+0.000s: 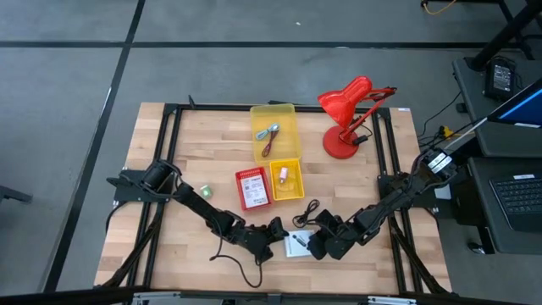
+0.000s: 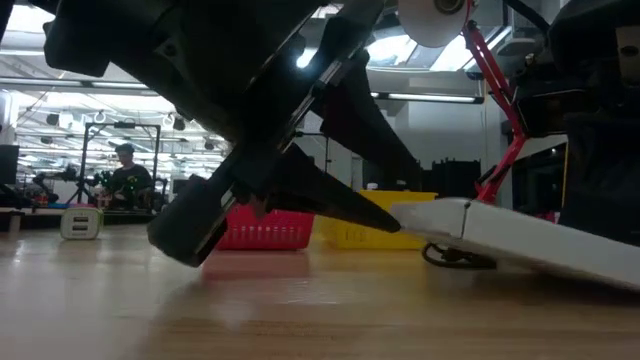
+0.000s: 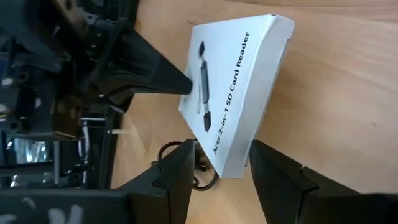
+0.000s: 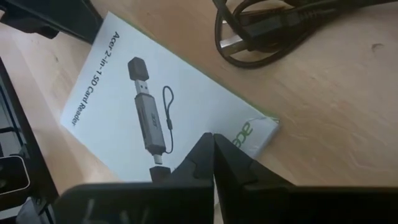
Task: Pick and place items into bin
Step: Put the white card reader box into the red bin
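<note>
A white printed packet marked as an SD card reader lies on the wooden table near its front edge; it also shows in the low view. My left gripper is open, one finger on either side of the packet's short end; I cannot tell whether they touch it. My right gripper is shut, its tips on the packet. A black cable lies coiled just beyond the packet. A tiny green piece lies at the left. My right gripper has its shut fingertips on the packet's printed face, near the logo end. The fingers slant down from the table's right. In the low view the packet sits tilted, its left end raised off the wood.
A large yellow bin at the back holds a blue-and-silver tool and a dark red cord. A small yellow bin and a red tray stand before it. A red desk lamp stands at the back right.
</note>
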Robot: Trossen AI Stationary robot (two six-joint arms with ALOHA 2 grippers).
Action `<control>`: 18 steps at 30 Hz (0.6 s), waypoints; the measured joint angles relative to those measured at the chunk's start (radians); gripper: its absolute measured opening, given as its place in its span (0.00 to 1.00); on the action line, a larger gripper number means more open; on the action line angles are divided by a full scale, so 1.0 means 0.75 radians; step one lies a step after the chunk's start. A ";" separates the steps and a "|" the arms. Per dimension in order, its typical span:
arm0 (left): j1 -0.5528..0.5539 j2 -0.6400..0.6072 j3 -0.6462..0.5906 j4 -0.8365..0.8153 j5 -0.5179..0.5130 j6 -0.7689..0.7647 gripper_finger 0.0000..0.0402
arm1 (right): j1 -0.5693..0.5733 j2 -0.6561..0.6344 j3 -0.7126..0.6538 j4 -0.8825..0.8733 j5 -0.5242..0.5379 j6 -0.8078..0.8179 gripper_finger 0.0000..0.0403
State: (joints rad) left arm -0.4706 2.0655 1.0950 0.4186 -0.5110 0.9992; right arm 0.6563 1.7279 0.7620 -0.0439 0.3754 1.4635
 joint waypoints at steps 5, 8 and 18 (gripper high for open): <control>-0.001 -0.003 0.000 0.052 -0.030 0.033 0.36 | 0.000 -0.002 0.000 -0.006 -0.001 -0.002 0.00; -0.001 -0.006 0.000 0.077 -0.028 0.044 0.35 | 0.000 -0.004 0.000 -0.009 -0.002 -0.003 0.00; 0.031 -0.016 0.019 0.322 0.017 0.043 0.33 | -0.014 0.015 -0.008 0.082 0.004 -0.062 0.00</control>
State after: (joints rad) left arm -0.4473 2.0535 1.1095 0.6599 -0.4985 1.0317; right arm 0.6459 1.7391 0.7560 0.0177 0.3785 1.4171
